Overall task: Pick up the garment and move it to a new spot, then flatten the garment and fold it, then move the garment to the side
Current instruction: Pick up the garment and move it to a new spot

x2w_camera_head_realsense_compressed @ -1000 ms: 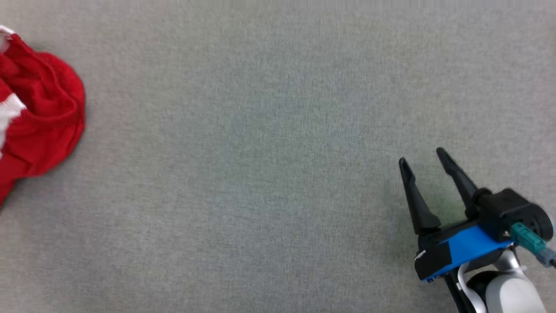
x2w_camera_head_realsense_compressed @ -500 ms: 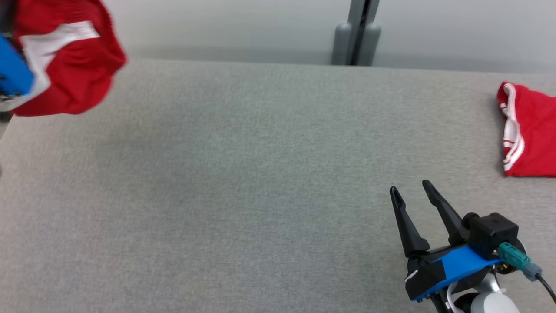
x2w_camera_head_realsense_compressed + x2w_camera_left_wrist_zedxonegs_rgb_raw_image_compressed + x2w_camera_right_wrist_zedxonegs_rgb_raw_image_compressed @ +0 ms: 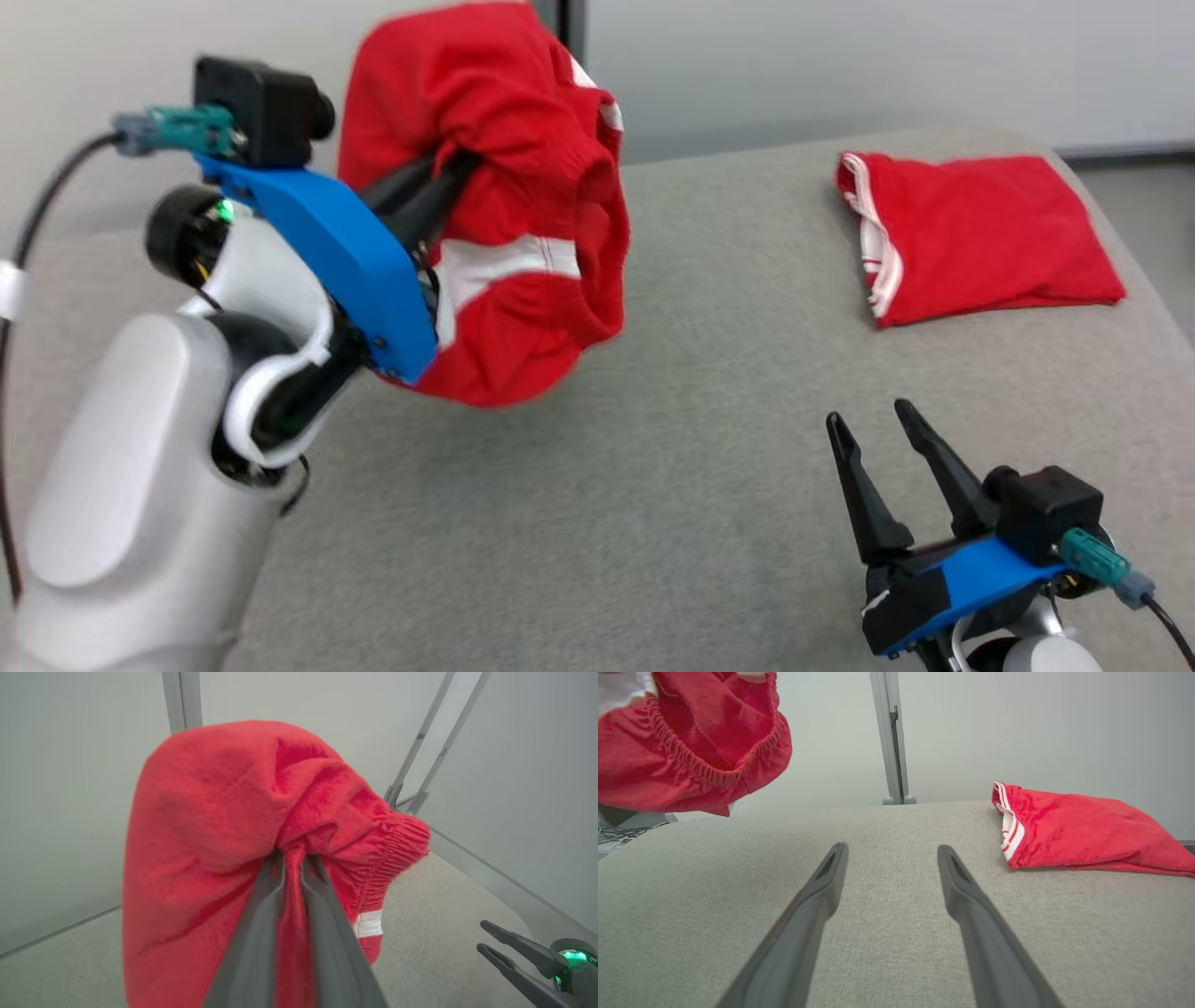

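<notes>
The garment is a bunched pair of red shorts with white stripes, hanging in the air above the back left of the grey table. My left gripper is shut on a fold of it, with the fingertips buried in the cloth. In the left wrist view the two fingers pinch red fabric between them. My right gripper stands open and holds nothing, low over the table's front right. The right wrist view has the garment at its upper left, away from the right gripper.
A second red garment with white trim lies folded at the table's back right, also seen as a folded pile in the right wrist view. A grey post stands behind the table against a pale wall.
The head camera has swung, so the whole picture has shifted. My left arm has lifted the garment off the table and carried it in toward the middle. The right gripper stays open.
</notes>
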Motion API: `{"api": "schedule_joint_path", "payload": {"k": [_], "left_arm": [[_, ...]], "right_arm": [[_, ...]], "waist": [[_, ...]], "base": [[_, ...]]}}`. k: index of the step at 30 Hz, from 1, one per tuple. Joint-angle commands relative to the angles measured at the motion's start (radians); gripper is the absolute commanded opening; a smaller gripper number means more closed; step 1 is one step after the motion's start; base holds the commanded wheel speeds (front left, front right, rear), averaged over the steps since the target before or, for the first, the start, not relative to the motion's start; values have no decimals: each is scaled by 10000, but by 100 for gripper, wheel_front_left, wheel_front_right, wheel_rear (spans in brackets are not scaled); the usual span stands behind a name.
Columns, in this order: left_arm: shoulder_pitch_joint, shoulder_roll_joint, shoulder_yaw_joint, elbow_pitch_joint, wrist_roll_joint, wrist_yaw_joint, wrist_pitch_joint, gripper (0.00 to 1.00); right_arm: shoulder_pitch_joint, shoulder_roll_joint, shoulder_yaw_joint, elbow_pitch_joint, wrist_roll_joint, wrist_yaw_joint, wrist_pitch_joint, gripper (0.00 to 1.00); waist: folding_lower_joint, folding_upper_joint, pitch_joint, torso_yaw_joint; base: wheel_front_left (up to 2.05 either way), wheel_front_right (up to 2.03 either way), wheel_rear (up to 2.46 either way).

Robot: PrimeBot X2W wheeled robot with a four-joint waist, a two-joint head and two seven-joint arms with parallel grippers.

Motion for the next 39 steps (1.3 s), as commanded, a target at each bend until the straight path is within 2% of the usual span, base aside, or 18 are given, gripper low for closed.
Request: {"api": "schedule_joint_path", "payload": {"k": [1,5,7,9,10,11,12,13,19,23,30,39], "left_arm": [[183,-38,-31,57,-40,-21,-94,0],[1112,-133,-176,804,59,-17,-722,0],[1524,37,-341,1383,573,82,-1204,0],[1973,-22,-477,2076,973,271,-1808,0],[2144,-35,-578,2434,1202,343,-2064,16],[2335,-80,-664,2787,1357,441,-2324,44],[2478,-125,-749,3129,1500,487,-2567,86],[2585,-190,-805,3410,1606,546,-2816,100],[3071,-967,-862,4483,1767,751,-4634,100],[3287,-1114,-910,4528,2056,743,-5870,100],[4094,-933,-557,3918,2304,970,-7989,100],[5599,-568,240,2450,2522,1483,-8652,100]], "right_arm": [[40,-10,17,-6,28,5,-33,100],[51,-10,179,14,107,4,-87,100],[69,-10,192,22,162,4,-124,100],[107,-10,152,48,165,4,-177,100],[136,-10,125,57,166,4,-183,100],[155,-10,110,67,156,4,-189,100],[169,-8,101,71,144,4,-193,100],[177,-8,79,71,136,4,-200,100],[286,-9,-113,-2,-3,4,-85,100],[339,-9,-287,-100,-97,4,57,100],[542,-11,-903,-419,-253,5,260,100],[1037,-12,-1674,-315,-121,4,131,100]], "waist": [[-1,0,-200,-313],[-1,0,-69,-1026],[-1,0,-3,-1291],[-1,0,37,-1468],[-1,0,57,-1523],[-1,0,67,-1564],[-1,0,72,-1576],[-1,0,78,-1580],[-1,0,-96,-1187],[-1,0,-341,-744],[-1,0,-778,92],[-1,0,-1332,968]], "base": [[0,0,0],[0,0,0],[0,0,0],[0,0,0],[0,0,0],[0,0,0],[0,0,0],[0,0,0],[0,0,0],[0,0,0],[0,0,0],[0,0,0]]}}
